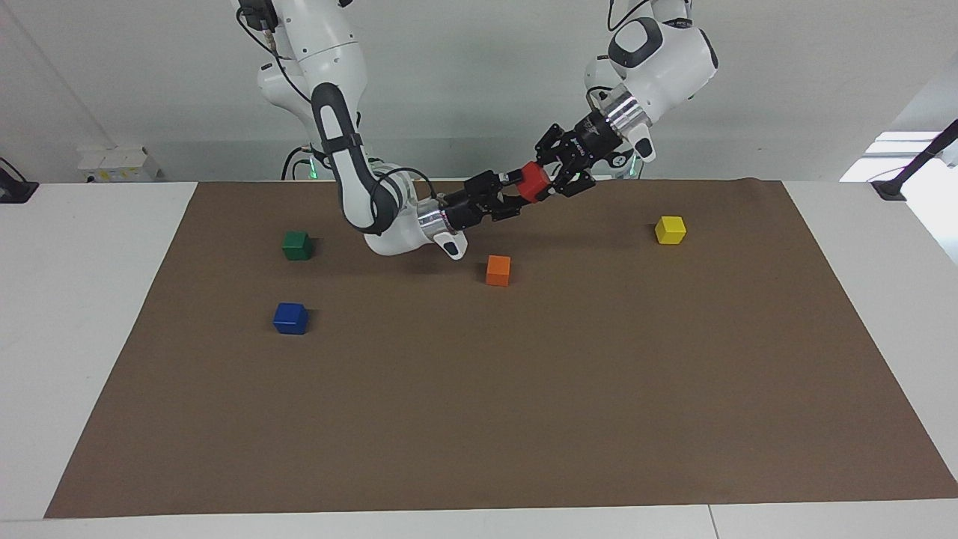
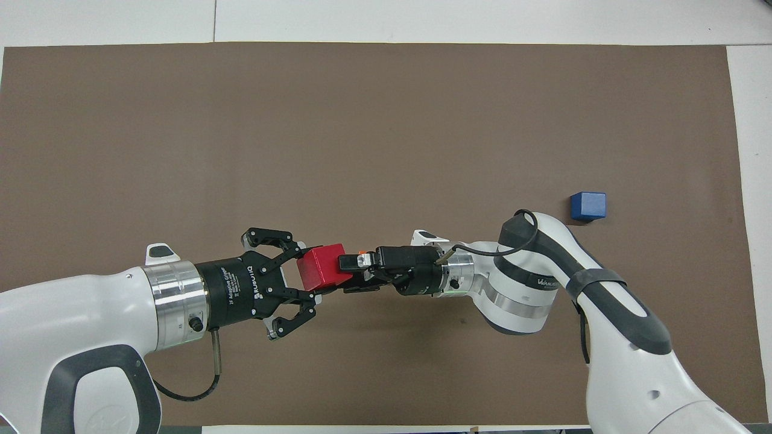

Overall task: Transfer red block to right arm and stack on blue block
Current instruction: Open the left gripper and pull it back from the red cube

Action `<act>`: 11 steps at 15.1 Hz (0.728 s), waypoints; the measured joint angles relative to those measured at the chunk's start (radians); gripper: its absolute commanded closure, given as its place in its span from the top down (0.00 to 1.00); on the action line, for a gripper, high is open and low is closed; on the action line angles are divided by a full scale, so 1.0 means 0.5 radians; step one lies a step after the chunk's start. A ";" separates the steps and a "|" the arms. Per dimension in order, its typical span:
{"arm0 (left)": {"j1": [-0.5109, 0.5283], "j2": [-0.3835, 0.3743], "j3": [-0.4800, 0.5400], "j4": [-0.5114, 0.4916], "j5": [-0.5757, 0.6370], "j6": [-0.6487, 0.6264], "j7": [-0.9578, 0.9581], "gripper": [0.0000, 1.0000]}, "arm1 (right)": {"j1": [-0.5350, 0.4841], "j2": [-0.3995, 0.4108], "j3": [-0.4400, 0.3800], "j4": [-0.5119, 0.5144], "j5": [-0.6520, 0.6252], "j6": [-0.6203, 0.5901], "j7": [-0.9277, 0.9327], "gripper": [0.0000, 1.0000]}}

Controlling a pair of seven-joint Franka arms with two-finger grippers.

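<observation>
Gripping red block (image 1: 534,183), left gripper (image 1: 551,180)

Coloured cubes on a plain brown mat

Red block (image 1: 534,182), blue block (image 1: 290,318), green cube (image 1: 297,245), orange cube (image 1: 498,270), yellow cube (image 1: 670,230); brown mat (image 1: 494,404) on a white table (image 1: 75,299); white arms, black grippers.
</observation>
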 measured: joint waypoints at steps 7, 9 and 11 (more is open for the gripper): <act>0.000 0.000 0.007 -0.014 -0.018 0.001 0.002 0.00 | -0.005 -0.006 -0.001 0.000 0.024 -0.014 0.046 0.07; 0.000 -0.004 0.009 -0.014 -0.022 0.001 0.002 0.00 | -0.004 -0.006 0.003 -0.001 0.037 -0.019 0.047 0.00; 0.000 -0.011 0.009 -0.014 -0.024 0.001 0.002 0.00 | -0.004 -0.012 0.004 -0.001 0.039 -0.019 0.051 0.00</act>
